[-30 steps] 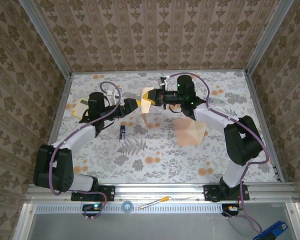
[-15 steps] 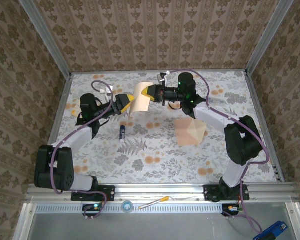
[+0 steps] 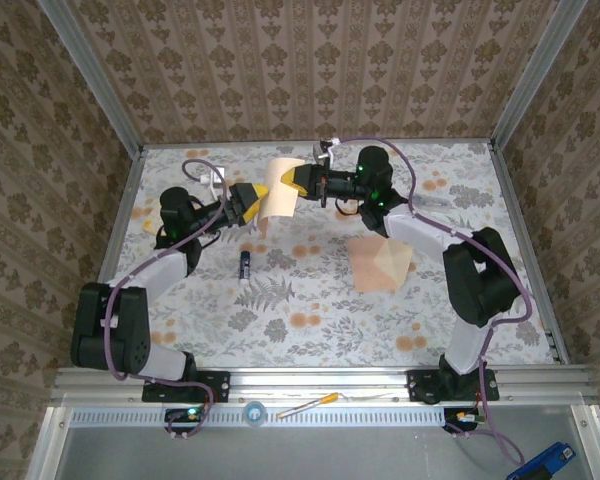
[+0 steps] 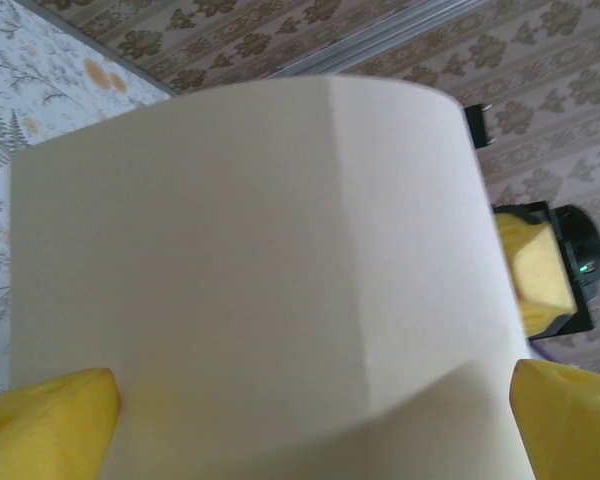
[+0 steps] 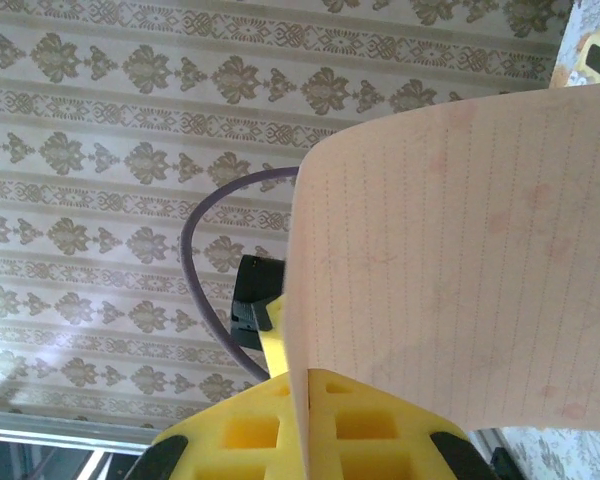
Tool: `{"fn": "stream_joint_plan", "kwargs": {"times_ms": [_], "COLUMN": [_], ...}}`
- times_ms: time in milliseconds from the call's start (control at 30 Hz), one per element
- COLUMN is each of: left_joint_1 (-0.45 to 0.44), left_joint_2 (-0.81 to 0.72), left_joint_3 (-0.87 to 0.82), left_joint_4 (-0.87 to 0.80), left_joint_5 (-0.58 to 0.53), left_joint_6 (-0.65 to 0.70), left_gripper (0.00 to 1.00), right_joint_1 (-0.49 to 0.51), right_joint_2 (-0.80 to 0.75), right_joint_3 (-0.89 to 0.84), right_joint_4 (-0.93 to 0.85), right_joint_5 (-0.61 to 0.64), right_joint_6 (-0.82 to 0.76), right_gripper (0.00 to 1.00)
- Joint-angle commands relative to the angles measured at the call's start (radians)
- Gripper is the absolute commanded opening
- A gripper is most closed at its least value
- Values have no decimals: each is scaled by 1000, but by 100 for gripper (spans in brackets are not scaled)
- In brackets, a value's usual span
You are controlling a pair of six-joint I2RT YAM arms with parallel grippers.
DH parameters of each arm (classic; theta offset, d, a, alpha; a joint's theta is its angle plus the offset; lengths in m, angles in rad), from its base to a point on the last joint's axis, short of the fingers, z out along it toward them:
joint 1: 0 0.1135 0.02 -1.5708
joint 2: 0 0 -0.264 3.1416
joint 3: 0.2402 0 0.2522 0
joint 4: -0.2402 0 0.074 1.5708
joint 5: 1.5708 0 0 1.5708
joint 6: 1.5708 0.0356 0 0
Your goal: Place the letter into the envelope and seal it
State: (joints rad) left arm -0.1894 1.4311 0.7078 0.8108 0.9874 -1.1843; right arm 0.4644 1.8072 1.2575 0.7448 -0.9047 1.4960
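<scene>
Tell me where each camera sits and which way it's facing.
Top external: above and behind the robot, looking down at the table; both arms show.
Left wrist: faces the cream side of the letter; its yellow fingers at bottom corners.
Right wrist: looks along the sheet toward the wallpapered wall; its yellow pads clamp it.
Shared: all see the letter.

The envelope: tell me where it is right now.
In the top view the envelope lies flat on the table, right of centre, just beside the right arm.

Damask-patterned wallpaper walls [image 3: 310, 60] enclose a floral-clothed table [image 3: 310, 345] framed by aluminium rails [image 3: 320, 383].
</scene>
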Motion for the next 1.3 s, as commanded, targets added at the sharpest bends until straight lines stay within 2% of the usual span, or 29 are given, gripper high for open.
{"fn": "stream_joint_plan", "kwargs": {"times_ms": [0, 433, 700, 867, 1167, 1267], "left_joint_1": [-10, -27, -21, -22, -49, -53], "left_joint_2": [13, -90, -132, -132, -157, -160], "left_joint_3": [-1, 44, 79, 84, 140, 144], "left_joint_4": [170, 3, -117, -172, -512, -551], "left_joint_5": [13, 14, 25, 31, 6, -2], "left_joint_6": [-108, -38, 31, 72, 326, 355], "left_gripper": [100, 100, 100, 100, 100, 99], "right_joint_1": [11, 18, 19, 18, 19, 19], "right_joint_2": [40, 70, 37, 34, 35, 36], "right_joint_3": [-10, -38, -55, -53, -28, -20], "right_joint_4": [138, 77, -77, -94, -101, -106], "right_joint_5": [15, 2, -5, -6, -5, -7], "right_joint_6": [66, 1, -120, -134, -135, -135], "right_gripper": [0, 0, 0, 0, 0, 0]}}
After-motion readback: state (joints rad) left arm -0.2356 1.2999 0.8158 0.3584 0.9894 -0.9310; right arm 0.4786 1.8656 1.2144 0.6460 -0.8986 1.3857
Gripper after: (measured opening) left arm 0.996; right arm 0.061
